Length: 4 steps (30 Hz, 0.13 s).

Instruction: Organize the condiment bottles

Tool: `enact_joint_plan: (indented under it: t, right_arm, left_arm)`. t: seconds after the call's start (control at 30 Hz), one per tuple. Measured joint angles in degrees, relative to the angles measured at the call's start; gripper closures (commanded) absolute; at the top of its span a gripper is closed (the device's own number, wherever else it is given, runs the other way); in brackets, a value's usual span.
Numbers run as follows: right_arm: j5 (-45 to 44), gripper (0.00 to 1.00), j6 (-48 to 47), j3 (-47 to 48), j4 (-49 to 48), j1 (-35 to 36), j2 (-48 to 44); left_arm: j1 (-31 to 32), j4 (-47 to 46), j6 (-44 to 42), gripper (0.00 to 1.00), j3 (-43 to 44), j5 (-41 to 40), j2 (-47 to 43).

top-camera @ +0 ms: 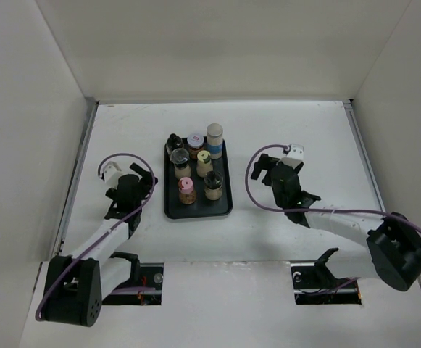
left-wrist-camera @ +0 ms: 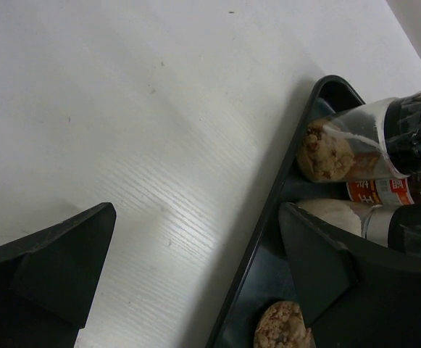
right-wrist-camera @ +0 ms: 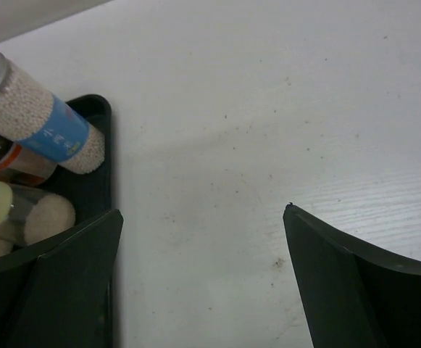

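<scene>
Condiment bottles (top-camera: 204, 163) upright in black tray (top-camera: 224, 209) mid-desk (top-camera: 304, 130), blue-label bottle (top-camera: 214, 141) at far right corner. Left gripper (left-wrist-camera: 196, 210) wide, empty, just left of tray; right gripper (right-wrist-camera: 203, 210) wide, empty, right of tray

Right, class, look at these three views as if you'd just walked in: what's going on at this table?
Two robot arms are tidying condiment bottles. The bottles all stand upright, grouped in a black tray in the middle of the table. The left fingers sit just off the tray's left side and the right fingers off its right side. Both pairs are spread open and hold nothing.
</scene>
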State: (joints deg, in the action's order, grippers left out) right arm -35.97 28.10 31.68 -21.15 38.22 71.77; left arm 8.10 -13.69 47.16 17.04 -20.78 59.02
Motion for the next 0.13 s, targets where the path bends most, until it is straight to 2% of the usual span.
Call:
enact_joint_plan:
  t: [0.13]
  right_arm:
    - [0.4, 0.0, -0.1, 0.0, 0.0, 0.0, 2.2]
  left_arm:
    - [1.2, 0.9, -1.7, 0.0, 0.6, -0.1, -1.7]
